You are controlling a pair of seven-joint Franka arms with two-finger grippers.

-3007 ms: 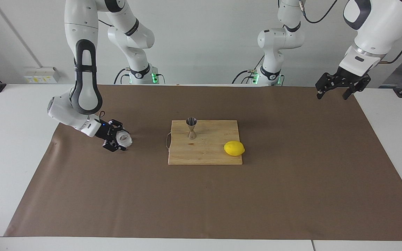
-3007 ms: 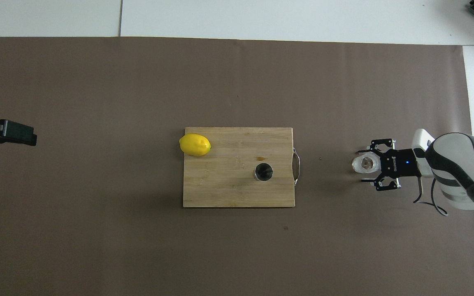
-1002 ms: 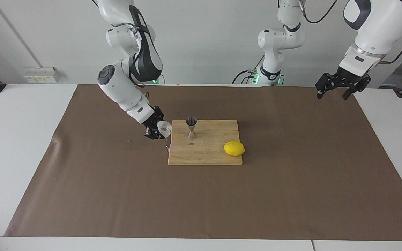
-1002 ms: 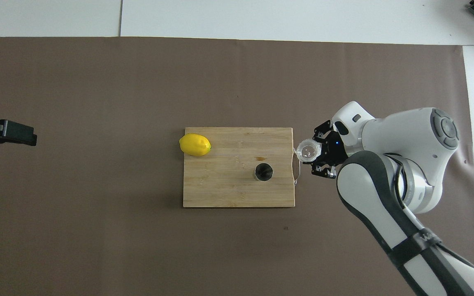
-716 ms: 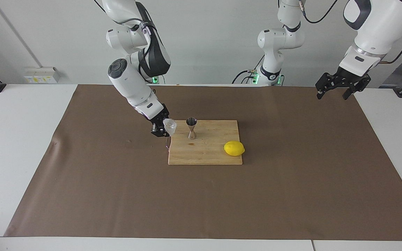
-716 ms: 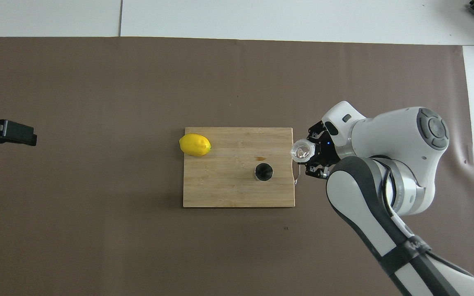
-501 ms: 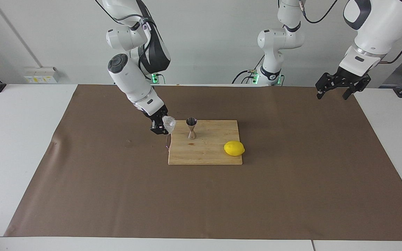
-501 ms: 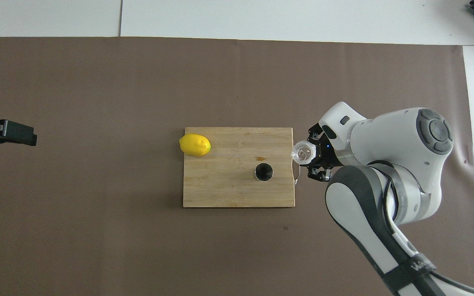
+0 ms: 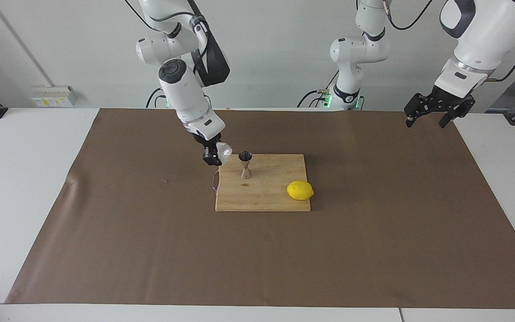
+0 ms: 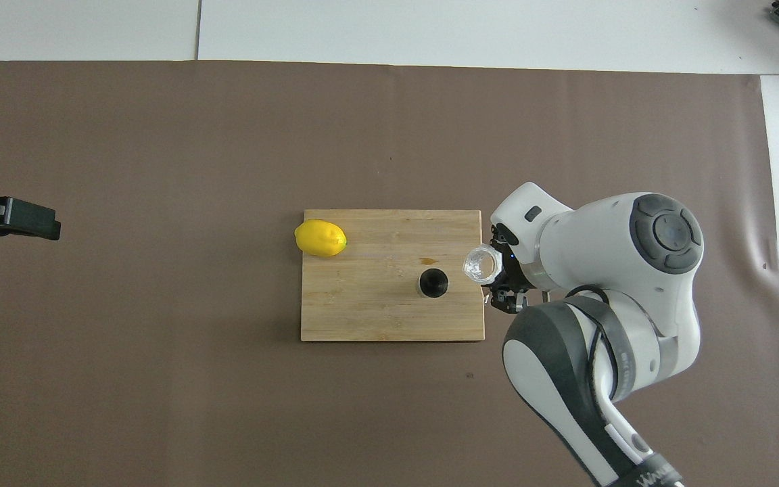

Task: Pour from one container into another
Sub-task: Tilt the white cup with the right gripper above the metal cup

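My right gripper (image 9: pixel 218 155) clamped on glass cup (image 9: pixel 225 152), raised over cutting board (image 9: pixel 275 199) edge at right arm's end, just beside steel jigger (image 9: pixel 245 164) standing upright on board. Cup contents hard to make out. Judged best: centre lip over jigger mouth, tilt slowly. Lemon (image 9: pixel 300 190) on same board. Brown mat (image 9: pixel 373 250) covered table. Left gripper (image 9: pixel 434 112) waited, fingers apart.

No text, label or number was legible anywhere. Only partial letters showed on the right arm's (image 10: pixel 653 467) dark band at approx 5 o'clock, overhead view; unreadable.
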